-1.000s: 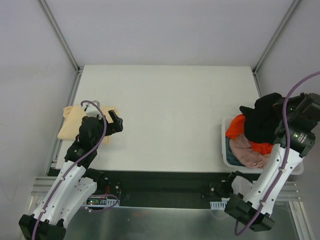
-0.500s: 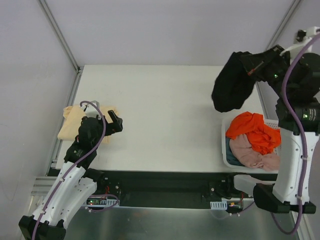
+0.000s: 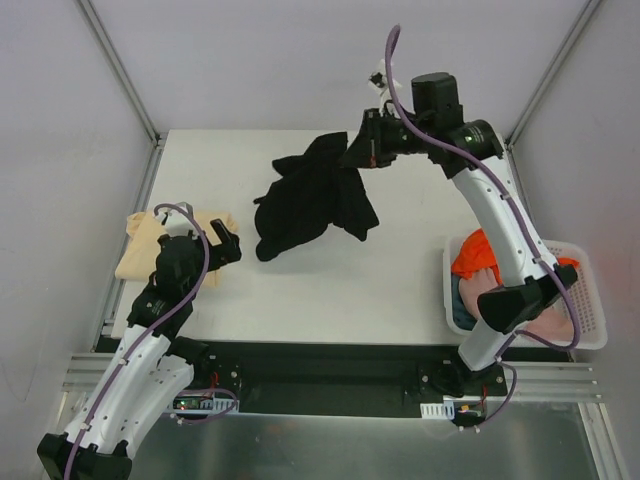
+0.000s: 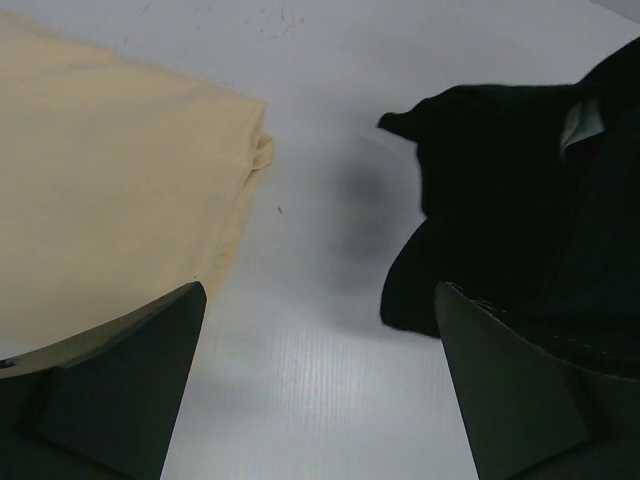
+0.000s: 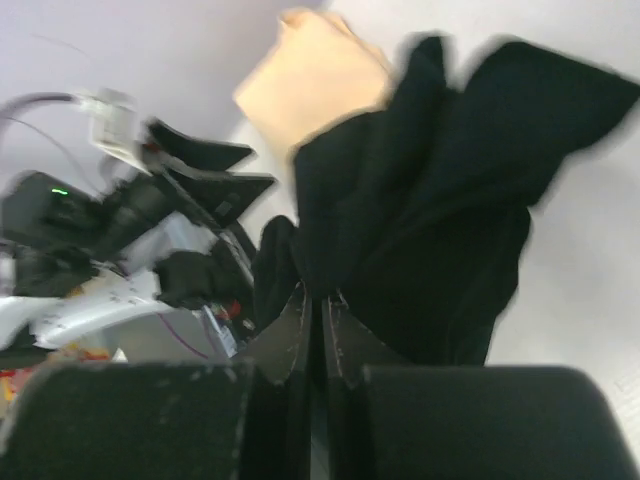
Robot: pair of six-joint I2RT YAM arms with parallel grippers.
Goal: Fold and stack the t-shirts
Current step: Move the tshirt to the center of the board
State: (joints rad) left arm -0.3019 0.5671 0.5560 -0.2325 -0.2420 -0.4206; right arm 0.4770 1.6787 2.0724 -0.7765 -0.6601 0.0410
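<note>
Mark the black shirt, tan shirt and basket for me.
black shirt (image 3: 305, 205): top external view, middle of the bunched cloth.
tan shirt (image 3: 138, 250): top external view, uncovered left part of the cloth.
basket (image 3: 592, 300): top external view, right mesh wall.

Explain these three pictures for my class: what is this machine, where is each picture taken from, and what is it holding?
These are two robot arms bolted at the near edge of a white table, each ending in a two-finger gripper. The wide picture comes from a fixed camera above and behind them; the other two come from cameras on the wrists. The right gripper is shut on a black t-shirt, which hangs over the table. The left gripper is open and empty, beside a folded tan t-shirt lying on the table. A white basket at the right holds an orange t-shirt.
</note>
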